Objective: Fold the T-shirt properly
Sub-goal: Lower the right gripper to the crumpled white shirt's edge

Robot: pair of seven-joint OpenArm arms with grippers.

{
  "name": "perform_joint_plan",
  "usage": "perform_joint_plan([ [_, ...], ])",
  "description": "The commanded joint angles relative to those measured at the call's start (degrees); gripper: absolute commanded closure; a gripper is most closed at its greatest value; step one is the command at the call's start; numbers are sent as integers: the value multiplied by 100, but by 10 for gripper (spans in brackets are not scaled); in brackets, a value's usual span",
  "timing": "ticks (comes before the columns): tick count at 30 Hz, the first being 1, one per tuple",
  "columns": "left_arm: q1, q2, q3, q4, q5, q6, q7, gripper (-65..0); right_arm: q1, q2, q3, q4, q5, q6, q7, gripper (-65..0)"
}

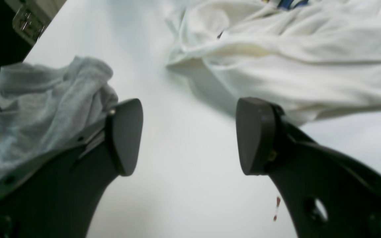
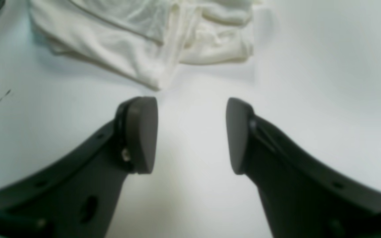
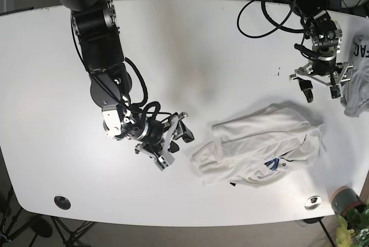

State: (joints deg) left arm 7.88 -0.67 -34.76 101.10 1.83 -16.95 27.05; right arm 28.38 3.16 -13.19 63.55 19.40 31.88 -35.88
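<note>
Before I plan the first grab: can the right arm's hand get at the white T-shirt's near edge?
Probably yes. The right hand is open, facing the white T-shirt, with only bare table between them.

Bare table (image 3: 190,56) under both hands — grey garment (image 3: 357,88) crowds its right edge.

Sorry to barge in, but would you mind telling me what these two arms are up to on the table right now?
They are meant to fold the crumpled white cotton T-shirt, which lies bunched on the white table, not yet folded. Neither arm holds it. The right tool hovers open beside the shirt's edge, and the left tool hangs open above the bare table, between the shirt and a grey garment at the table's edge.
</note>
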Motion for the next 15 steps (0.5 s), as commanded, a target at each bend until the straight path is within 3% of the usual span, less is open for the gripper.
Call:
perform_joint_plan([
  [1, 25, -70, -9, 119, -37, 11, -133, -404, 366, -171, -4, -355, 69, 34, 269, -325],
  [6, 157, -34, -9, 119, -37, 3, -133, -404, 806, -443, -66, -1260, 69, 34, 630, -327],
  [15, 421, -17, -1, 127, -64, 3, -133, -404, 1052, -751, -690, -2377, 69, -10, 1350, -327],
])
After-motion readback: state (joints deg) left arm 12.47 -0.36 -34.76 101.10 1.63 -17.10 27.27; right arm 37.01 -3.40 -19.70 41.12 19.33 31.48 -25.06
